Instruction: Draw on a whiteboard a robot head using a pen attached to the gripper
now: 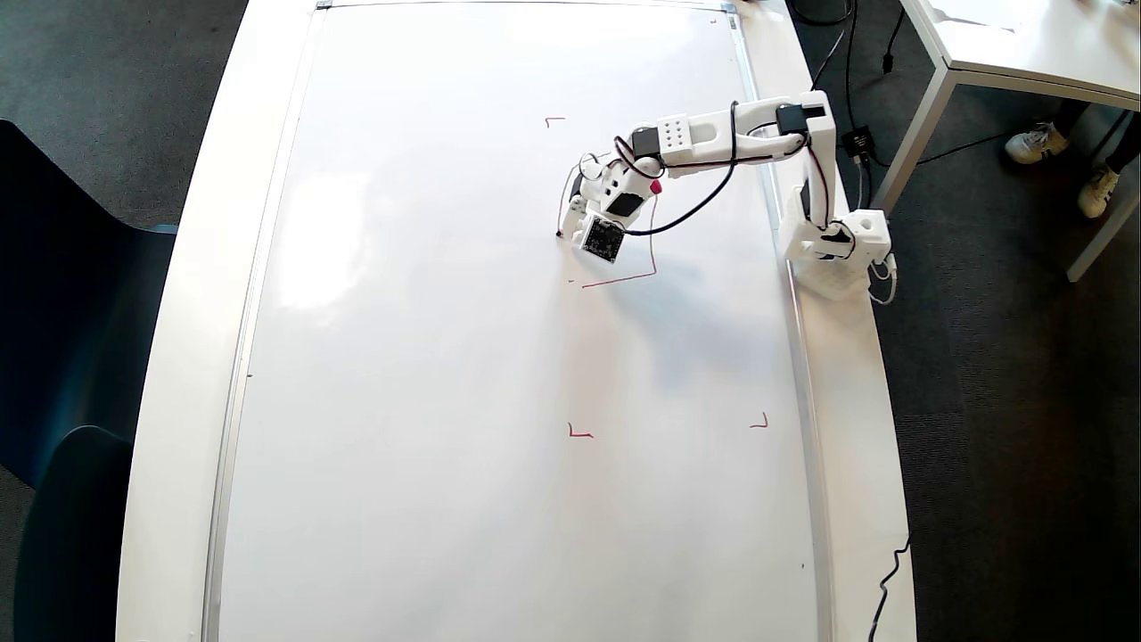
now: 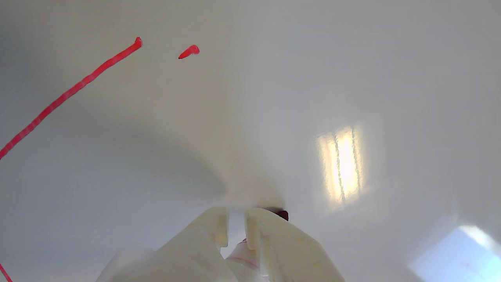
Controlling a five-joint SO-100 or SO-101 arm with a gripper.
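One whiteboard [image 1: 401, 357], one arm [image 1: 713, 134] – one claw [image 1: 575, 223], three corner marks [image 1: 580, 433] – visible

Overhead view: the whiteboard [image 1: 428, 357] lies on the table [image 1: 178, 357], covering most of it. The arm base [image 1: 838, 250] stands at the table's right edge, beyond the board's right frame. The gripper [image 1: 570, 227] reaches leftward over the board's upper-right region, above the robot head [image 1: 624, 278] lines.

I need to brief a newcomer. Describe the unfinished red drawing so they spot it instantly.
On the large glossy white whiteboard, look beside the small white robot arm's end effector. The thin red line drawing sits there: one long connected stroke turning a corner, unlike the four tiny, separate red corner marks.
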